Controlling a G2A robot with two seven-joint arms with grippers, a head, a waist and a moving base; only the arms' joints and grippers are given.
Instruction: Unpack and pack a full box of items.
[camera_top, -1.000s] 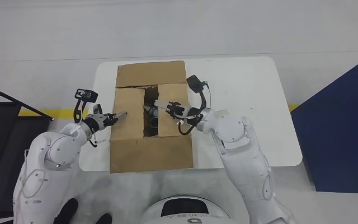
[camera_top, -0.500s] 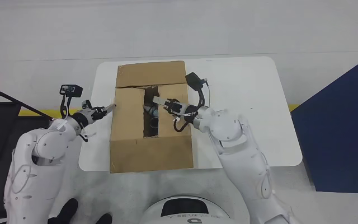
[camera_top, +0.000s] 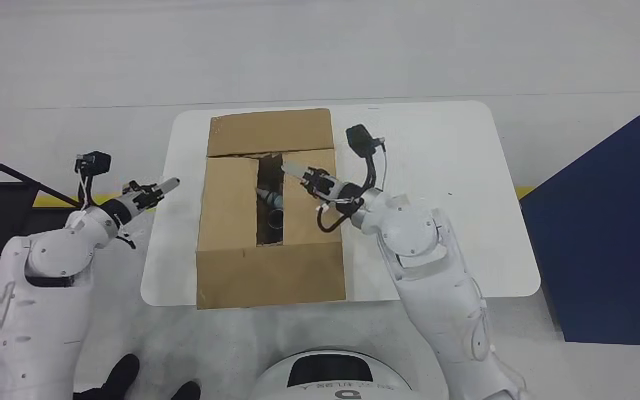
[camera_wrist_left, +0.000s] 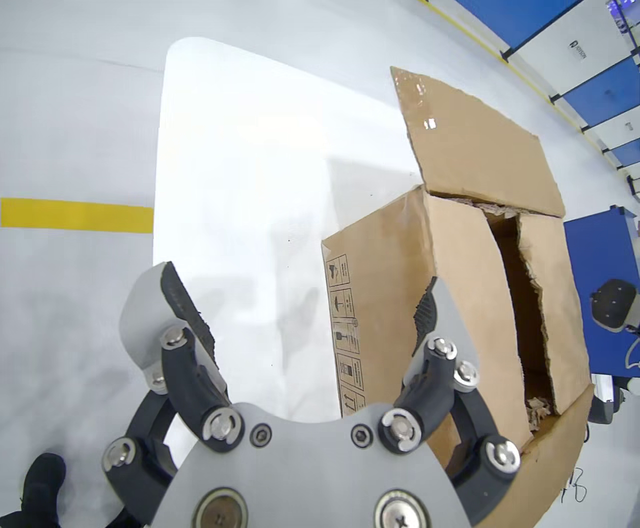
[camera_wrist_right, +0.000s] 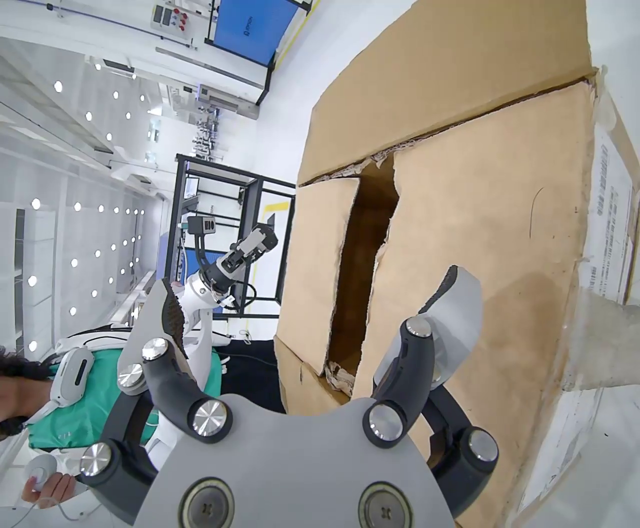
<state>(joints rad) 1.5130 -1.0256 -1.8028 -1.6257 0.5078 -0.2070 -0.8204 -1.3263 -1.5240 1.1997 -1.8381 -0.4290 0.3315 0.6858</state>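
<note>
Flaps of the box (camera_top: 228, 215) hide most contents; the grey item (camera_top: 272, 199) inside is unidentifiable.

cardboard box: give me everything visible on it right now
The cardboard box is brown corrugated board, upright on the white table. Its far flap and near flap are opened outward; the two side flaps lie nearly shut, ragged-edged, leaving a narrow gap with dark items inside. Handling symbols mark one side wall. The open right gripper hovers at the gap; contact cannot be told. The left gripper is clear of it.
</note>
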